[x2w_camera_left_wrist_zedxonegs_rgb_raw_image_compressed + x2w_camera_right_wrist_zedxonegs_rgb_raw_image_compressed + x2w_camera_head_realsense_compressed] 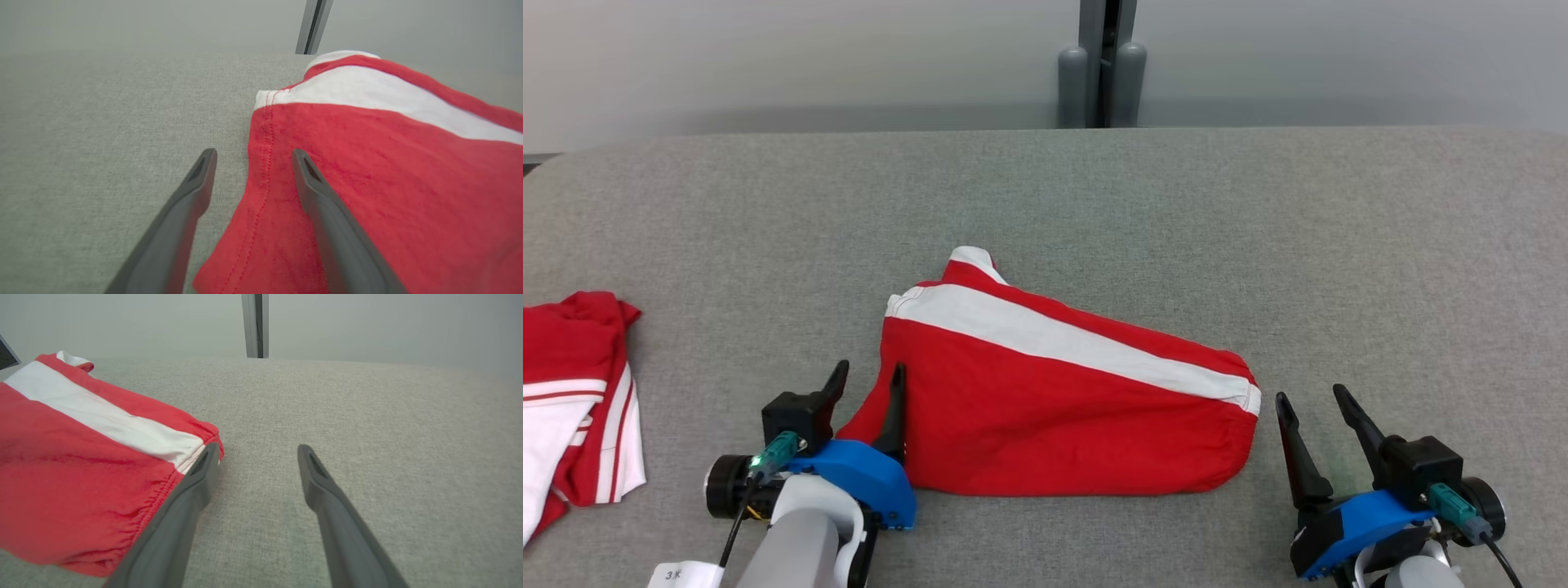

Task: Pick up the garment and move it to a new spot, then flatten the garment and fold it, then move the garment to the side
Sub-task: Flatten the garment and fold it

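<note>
2 low arms (800, 535), jaws spread, flank the garment (1062, 408).

Open table (1094, 188) beyond and right of the garment (1054, 408); another red-white cloth (580, 384) far left.

Garment (1054, 408) lies between left end effector (870, 366) and right end effector (1311, 394).

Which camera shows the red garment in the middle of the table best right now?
The head view: the whole red garment lies in it, nearly all its outline visible against the grey table. The left wrist view shows its stitched end close up; the right wrist view shows its gathered end.
</note>
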### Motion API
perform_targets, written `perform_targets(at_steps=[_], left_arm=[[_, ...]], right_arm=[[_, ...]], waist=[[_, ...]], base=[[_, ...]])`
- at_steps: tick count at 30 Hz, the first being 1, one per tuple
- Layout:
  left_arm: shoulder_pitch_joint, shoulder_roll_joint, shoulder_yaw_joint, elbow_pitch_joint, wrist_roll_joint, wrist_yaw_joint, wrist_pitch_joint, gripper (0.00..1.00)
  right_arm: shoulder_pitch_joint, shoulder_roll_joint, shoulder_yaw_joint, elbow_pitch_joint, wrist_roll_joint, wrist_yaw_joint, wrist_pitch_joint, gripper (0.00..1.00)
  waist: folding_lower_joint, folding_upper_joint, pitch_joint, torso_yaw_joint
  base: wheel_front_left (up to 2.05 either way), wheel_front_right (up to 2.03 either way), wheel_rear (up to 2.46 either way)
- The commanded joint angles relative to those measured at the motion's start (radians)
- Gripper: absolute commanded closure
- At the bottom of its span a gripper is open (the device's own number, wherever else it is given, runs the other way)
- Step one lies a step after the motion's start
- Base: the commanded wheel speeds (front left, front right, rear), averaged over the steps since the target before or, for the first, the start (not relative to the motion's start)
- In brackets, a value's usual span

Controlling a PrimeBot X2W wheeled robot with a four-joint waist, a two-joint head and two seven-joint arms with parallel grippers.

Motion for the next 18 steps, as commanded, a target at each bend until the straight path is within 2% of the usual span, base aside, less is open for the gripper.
perform_targets(at_steps=[1, 8, 12, 13, 14, 15, 16, 18], left_arm=[[-0.023, 0.006, -0.012, 0.035, -0.011, -0.007, -0.003, 0.0], [-0.053, 0.007, -0.088, 0.209, -0.054, -0.005, 0.001, 0.0], [-0.072, 0.013, -0.086, 0.192, -0.05, -0.005, 0.001, 0.0], [-0.07, 0.013, -0.083, 0.174, -0.046, -0.005, -0.001, 0.22], [-0.064, 0.013, -0.083, 0.158, -0.044, -0.005, -0.001, 0.6], [-0.057, 0.012, -0.087, 0.15, -0.041, -0.005, -0.001, 0.85], [-0.053, 0.012, -0.09, 0.14, -0.041, -0.005, -0.001, 1.0], [-0.051, 0.011, -0.097, 0.111, -0.045, -0.005, -0.002, 1.0]], right_arm=[[-0.017, 0.001, 0.003, -0.006, 0.012, 0.0, -0.001, 0.0], [-0.021, 0.001, 0.003, -0.011, 0.024, 0.0, -0.001, 0.0], [-0.027, 0.001, 0.005, -0.011, 0.024, 0.0, -0.001, 0.0], [-0.029, 0.001, 0.006, -0.01, 0.024, 0.0, -0.001, 0.0], [-0.031, 0.001, 0.007, -0.009, 0.025, 0.0, -0.001, 0.0], [-0.032, 0.001, 0.009, -0.008, 0.027, 0.0, -0.001, 0.0], [-0.033, 0.001, 0.011, -0.006, 0.029, 0.0, -0.001, 0.0], [-0.033, 0.001, 0.013, -0.002, 0.03, 0.0, -0.001, 0.0]], waist=[[-0.0001, -0.0001, 0.006, -0.006], [-0.0001, -0.0001, 0.02, -0.013], [-0.0001, -0.0001, 0.024, -0.007], [-0.0001, -0.0001, 0.024, -0.005], [-0.0001, -0.0001, 0.024, -0.004], [-0.0001, -0.0001, 0.024, -0.002], [-0.0001, -0.0001, 0.023, 0.0], [-0.0001, -0.0001, 0.021, 0.003]], base=[[0.0, 0.0, 0.0], [0.0, 0.0, 0.0], [0.0, 0.0, 0.0], [0.0, 0.0, 0.0], [0.0, 0.0, 0.0], [0.0, 0.0, 0.0], [0.0, 0.0, 0.0], [0.0, 0.0, 0.0]])
